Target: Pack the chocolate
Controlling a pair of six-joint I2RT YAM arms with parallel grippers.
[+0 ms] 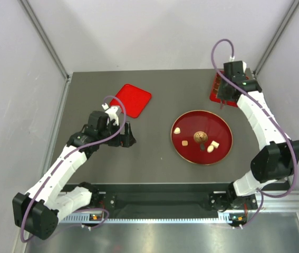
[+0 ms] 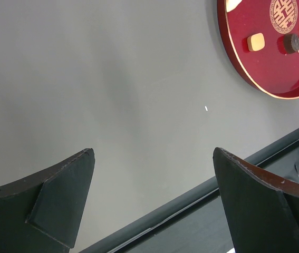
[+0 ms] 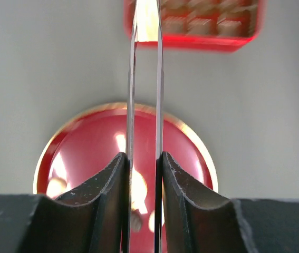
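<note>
Small rounded cream and dark chocolate (image 1: 211,148) pieces lie on the glossy round red plate (image 1: 212,124); right tool (image 3: 143,161) clenches thin metal tongs (image 3: 158,95); left tool (image 2: 154,153) released above the matte grey surface (image 2: 112,79).

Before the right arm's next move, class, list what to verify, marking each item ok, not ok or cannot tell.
1. Right gripper shut on the tongs: ok.
2. Tongs' tips over the red box: ok.
3. Piece held between the tips: cannot tell.
4. All chocolate off the red plate: not ok, several pieces lie there.
5. Left gripper open, away from the plate: ok.
</note>
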